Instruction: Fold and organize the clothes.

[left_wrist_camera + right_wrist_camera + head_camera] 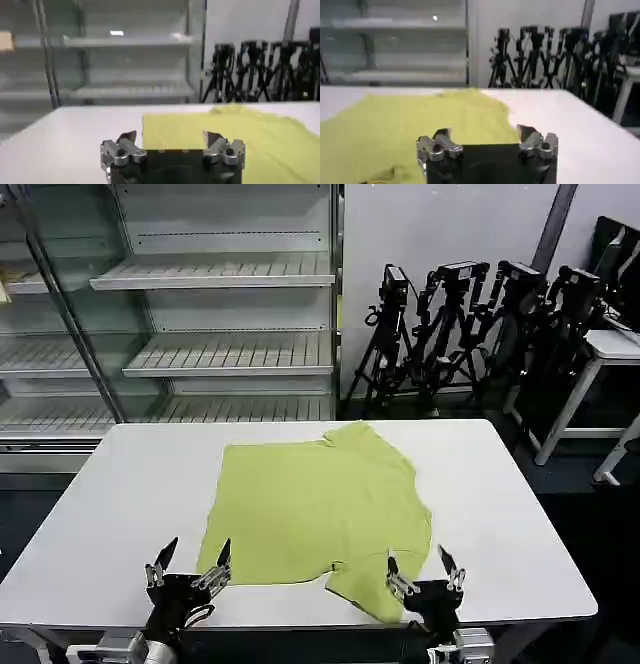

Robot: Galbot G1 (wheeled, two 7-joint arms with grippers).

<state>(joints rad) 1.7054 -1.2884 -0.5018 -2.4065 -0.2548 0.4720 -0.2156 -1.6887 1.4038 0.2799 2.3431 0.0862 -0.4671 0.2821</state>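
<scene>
The yellow-green T-shirt (318,509) lies spread flat, plain side up, in the middle of the white table (120,494), its collar toward the right edge and one sleeve reaching the near edge. My left gripper (188,565) hovers open at the near edge by the shirt's left corner. My right gripper (424,569) hovers open over the near sleeve, holding nothing.
</scene>
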